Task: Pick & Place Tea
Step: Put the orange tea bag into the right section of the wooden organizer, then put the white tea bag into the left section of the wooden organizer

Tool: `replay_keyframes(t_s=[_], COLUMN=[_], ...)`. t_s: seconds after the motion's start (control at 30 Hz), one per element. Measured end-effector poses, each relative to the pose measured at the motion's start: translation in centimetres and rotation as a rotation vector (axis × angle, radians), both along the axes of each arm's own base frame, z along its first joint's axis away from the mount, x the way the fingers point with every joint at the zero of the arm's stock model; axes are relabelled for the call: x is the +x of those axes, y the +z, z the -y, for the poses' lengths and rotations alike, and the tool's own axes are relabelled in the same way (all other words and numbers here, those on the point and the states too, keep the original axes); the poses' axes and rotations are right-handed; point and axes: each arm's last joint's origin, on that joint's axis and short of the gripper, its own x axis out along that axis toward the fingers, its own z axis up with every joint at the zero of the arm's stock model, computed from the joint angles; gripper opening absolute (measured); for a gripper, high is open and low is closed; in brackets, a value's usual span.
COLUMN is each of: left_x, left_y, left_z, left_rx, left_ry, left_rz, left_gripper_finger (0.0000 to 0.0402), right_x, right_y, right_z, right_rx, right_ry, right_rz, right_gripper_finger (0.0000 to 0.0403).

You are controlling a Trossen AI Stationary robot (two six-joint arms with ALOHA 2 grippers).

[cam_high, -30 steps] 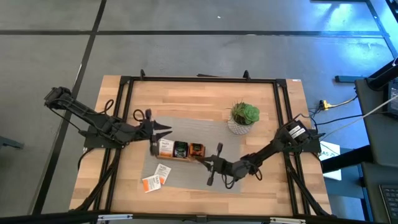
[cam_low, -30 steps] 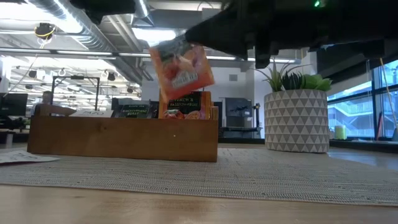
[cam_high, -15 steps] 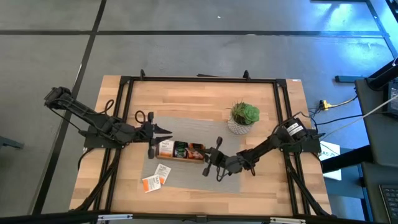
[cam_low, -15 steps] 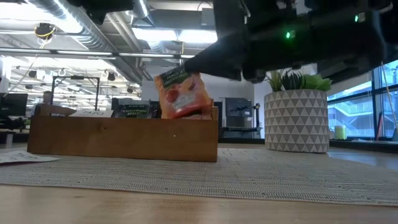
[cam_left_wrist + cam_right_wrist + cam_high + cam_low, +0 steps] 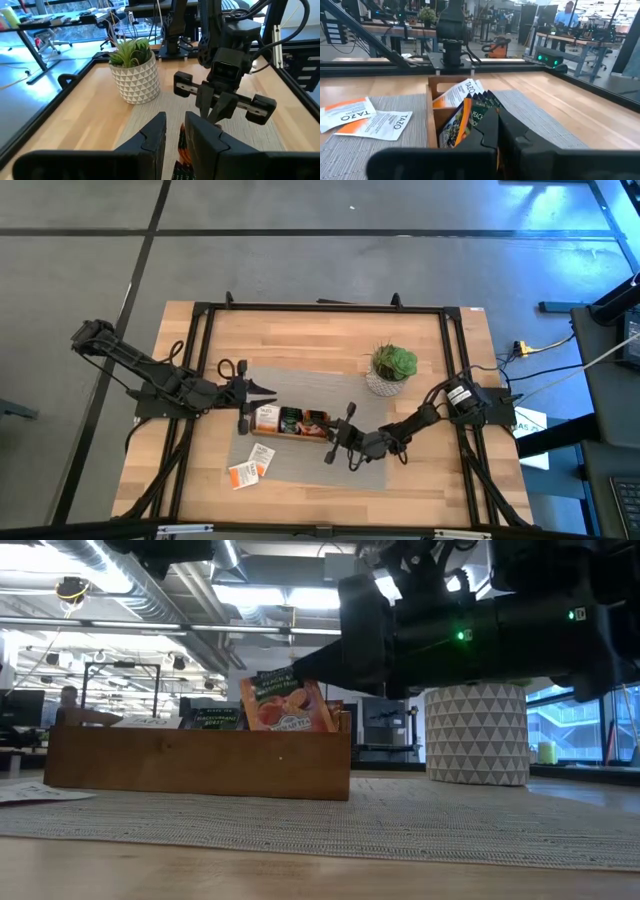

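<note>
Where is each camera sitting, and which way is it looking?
High view: above the table, looking straight down at both arms, the wooden tray and the plant.
Low view: at table-top height, looking across at the tray's side; the right arm fills the top, lowering a red-orange sachet.
Left wrist view: on the left arm, looking past its own fingers at the right gripper and the plant.
Right wrist view: on the right arm, looking down the tray at loose sachets.
All four views show the tray or its tea.
</note>
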Motion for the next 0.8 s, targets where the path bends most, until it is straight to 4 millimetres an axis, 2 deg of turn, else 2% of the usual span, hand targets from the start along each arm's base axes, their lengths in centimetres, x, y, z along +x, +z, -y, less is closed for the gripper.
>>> replay_keyframes(t_s=[0.17,0.37,0.5,0.63,0.8], left_x=[0.0,0.0,-0.1,-0.3,-0.8], left_y=[0.0,0.0,-0.3,-0.9,-2.1], left_z=[0.0,0.0,0.0,-0.1,0.1], left_rx=[0.017,0.018,-0.006,-0.044,-0.213], left_ry=[-0.004,-0.003,0.007,0.008,-0.074], left_rz=[-0.002,-0.005,-0.029,-0.08,-0.225], left_gripper_finger=[0.0066,0.0068,0.007,0.007,0.007], right_x=[0.0,-0.1,-0.2,-0.8,-1.6], right_y=[0.2,2.0,4.4,6.9,9.3], right_z=[0.0,0.0,0.0,0.4,3.3], right_rx=[-0.001,0.011,0.005,0.041,0.263], right_ry=[0.001,-0.001,0.053,0.231,0.347], right_rz=[-0.004,0.027,0.017,-0.105,-0.253], right_gripper_finger=[0.0027,0.0119,0.0167,0.018,0.0175])
